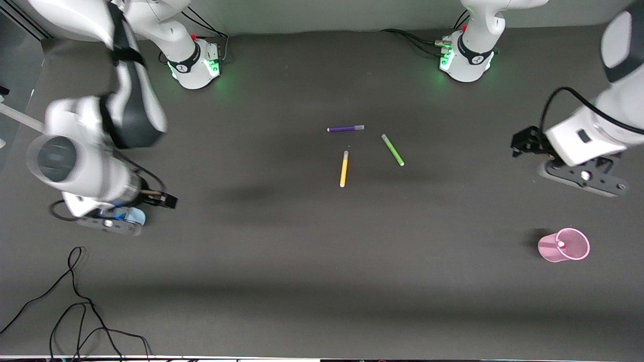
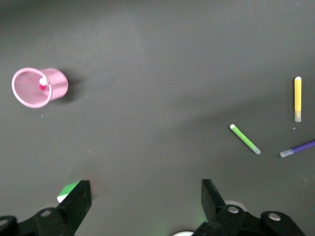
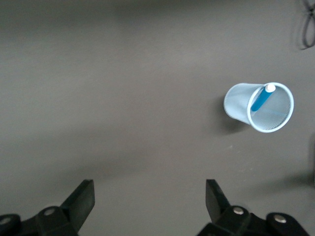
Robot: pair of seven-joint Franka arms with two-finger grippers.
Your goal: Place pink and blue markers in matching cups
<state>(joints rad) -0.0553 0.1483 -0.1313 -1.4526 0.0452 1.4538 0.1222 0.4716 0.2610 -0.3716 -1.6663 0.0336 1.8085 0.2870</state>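
Observation:
The pink cup stands near the left arm's end of the table with the pink marker upright in it. Both also show in the left wrist view, the cup and the marker. My left gripper hovers open and empty over bare table; its jaws stand wide apart. The pale blue cup holds the blue marker, leaning against its rim. In the front view the blue cup is partly hidden under my right gripper. The right gripper is open and empty.
A purple pen, a green pen and a yellow pen lie loose mid-table. Black cables trail over the table's near edge at the right arm's end. Both arm bases stand along the edge farthest from the front camera.

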